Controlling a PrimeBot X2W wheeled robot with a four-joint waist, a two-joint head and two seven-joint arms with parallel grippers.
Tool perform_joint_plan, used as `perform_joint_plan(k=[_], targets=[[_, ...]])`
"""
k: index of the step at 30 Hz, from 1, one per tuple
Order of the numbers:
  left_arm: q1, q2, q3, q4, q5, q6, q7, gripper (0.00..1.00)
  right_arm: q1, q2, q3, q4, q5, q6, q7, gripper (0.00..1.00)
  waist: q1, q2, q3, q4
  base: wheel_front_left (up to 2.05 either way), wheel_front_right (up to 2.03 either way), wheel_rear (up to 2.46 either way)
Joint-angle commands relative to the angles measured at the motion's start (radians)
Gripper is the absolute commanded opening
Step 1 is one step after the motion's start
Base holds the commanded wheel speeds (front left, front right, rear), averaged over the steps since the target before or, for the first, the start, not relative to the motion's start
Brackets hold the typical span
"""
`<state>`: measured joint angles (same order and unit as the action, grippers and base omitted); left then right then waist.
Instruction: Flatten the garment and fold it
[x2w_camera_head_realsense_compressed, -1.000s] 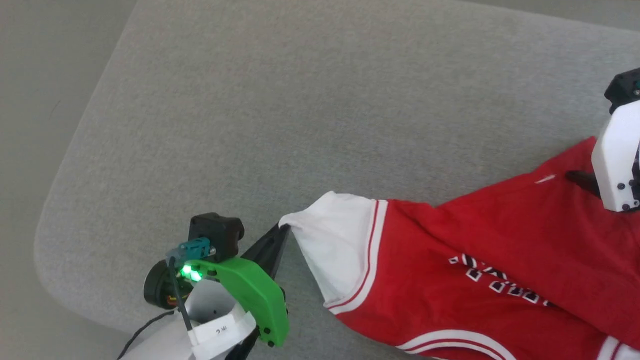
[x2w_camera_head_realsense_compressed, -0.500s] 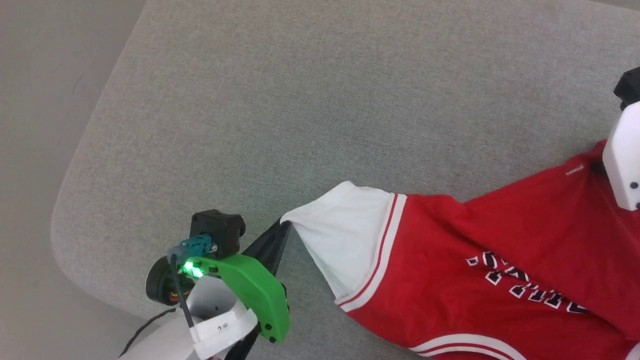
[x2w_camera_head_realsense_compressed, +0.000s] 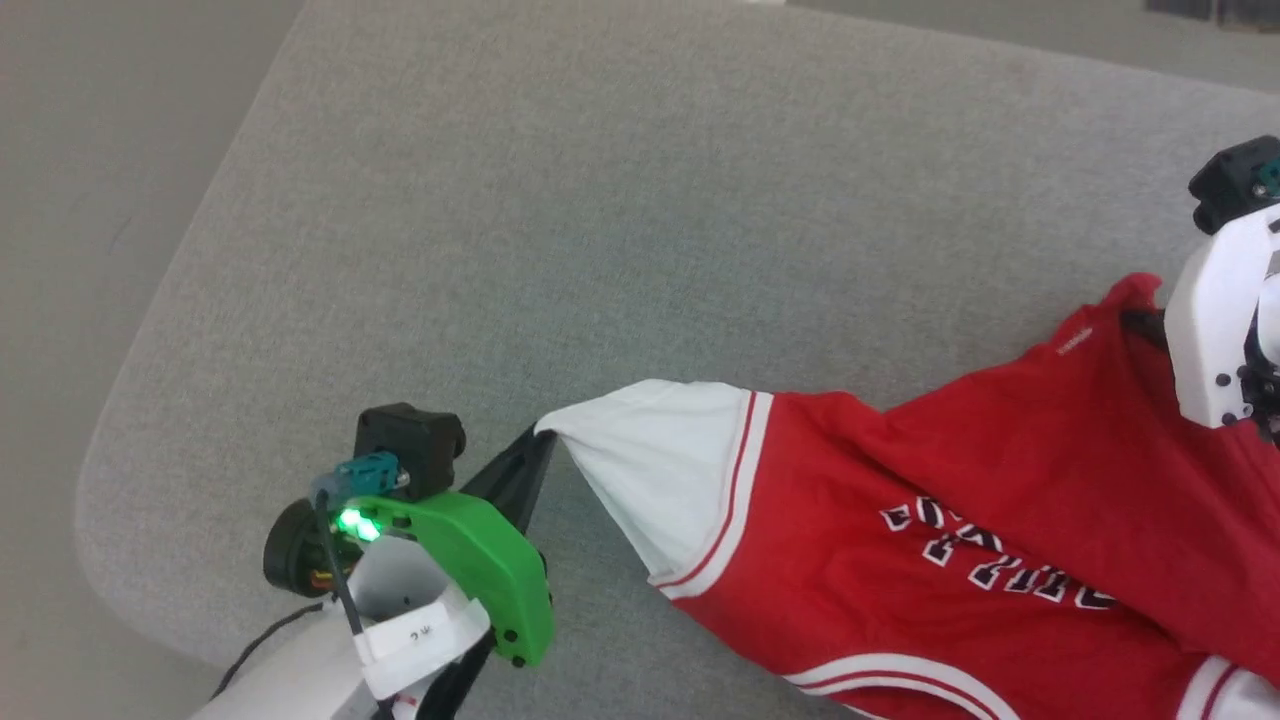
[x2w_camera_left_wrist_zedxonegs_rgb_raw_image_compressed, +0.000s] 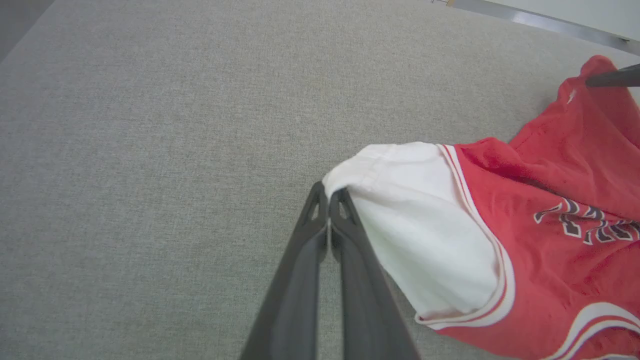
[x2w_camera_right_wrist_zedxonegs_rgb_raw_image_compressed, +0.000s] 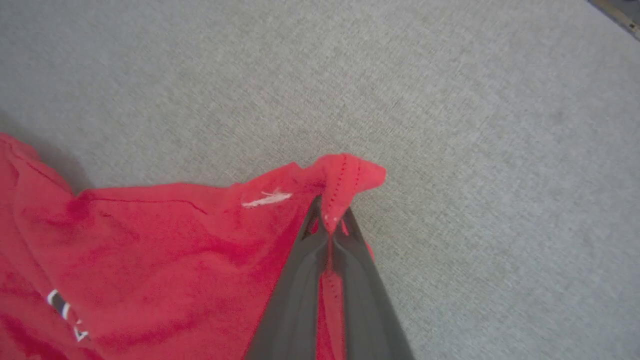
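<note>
The garment (x2w_camera_head_realsense_compressed: 960, 500) is a red T-shirt with white sleeves, stretched across the grey surface at the lower right of the head view. My left gripper (x2w_camera_head_realsense_compressed: 540, 440) is shut on the tip of its white sleeve (x2w_camera_left_wrist_zedxonegs_rgb_raw_image_compressed: 420, 220), the pinch showing in the left wrist view (x2w_camera_left_wrist_zedxonegs_rgb_raw_image_compressed: 328, 192). My right gripper (x2w_camera_right_wrist_zedxonegs_rgb_raw_image_compressed: 330, 212) is shut on a red hem corner (x2w_camera_right_wrist_zedxonegs_rgb_raw_image_compressed: 350, 175) of the garment, lifted slightly into a peak. In the head view the right gripper's white body (x2w_camera_head_realsense_compressed: 1215, 330) stands at the right edge over that corner.
The grey fabric surface (x2w_camera_head_realsense_compressed: 600, 220) stretches wide behind and left of the garment. Its rounded corner (x2w_camera_head_realsense_compressed: 100, 560) lies near my left arm, with floor (x2w_camera_head_realsense_compressed: 80, 150) beyond on the left.
My right gripper has shut on the red hem corner and raised it a little. The left gripper keeps its hold on the sleeve. The head camera has shifted slightly.
</note>
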<state>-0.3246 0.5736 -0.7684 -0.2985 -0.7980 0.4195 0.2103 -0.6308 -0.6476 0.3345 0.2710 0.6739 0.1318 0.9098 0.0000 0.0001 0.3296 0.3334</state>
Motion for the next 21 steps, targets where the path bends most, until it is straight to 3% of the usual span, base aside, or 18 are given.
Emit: perform_joint_plan(k=[1,13,21], targets=[[-0.02,0.012,0.01,0.001,-0.007,0.005,0.002,0.0,-0.015,-0.008,0.006,-0.008,0.02,-0.001,-0.027,0.0,0.0,-0.0001,-0.066,-0.049,0.0,0.0,0.0],[-0.09,0.091,0.108,-0.039,-0.018,0.016,0.016,0.0,-0.038,-0.087,0.032,-0.117,0.168,-0.001,-0.242,0.0,0.0,-0.0001,-0.221,-0.179,0.0,0.0,0.0],[-0.177,0.147,0.204,-0.098,-0.016,0.025,0.012,0.0,-0.027,-0.096,-0.036,-0.203,0.246,-0.001,-0.33,0.0,0.0,-0.0001,-0.287,-0.253,0.0,0.0,0.0]])
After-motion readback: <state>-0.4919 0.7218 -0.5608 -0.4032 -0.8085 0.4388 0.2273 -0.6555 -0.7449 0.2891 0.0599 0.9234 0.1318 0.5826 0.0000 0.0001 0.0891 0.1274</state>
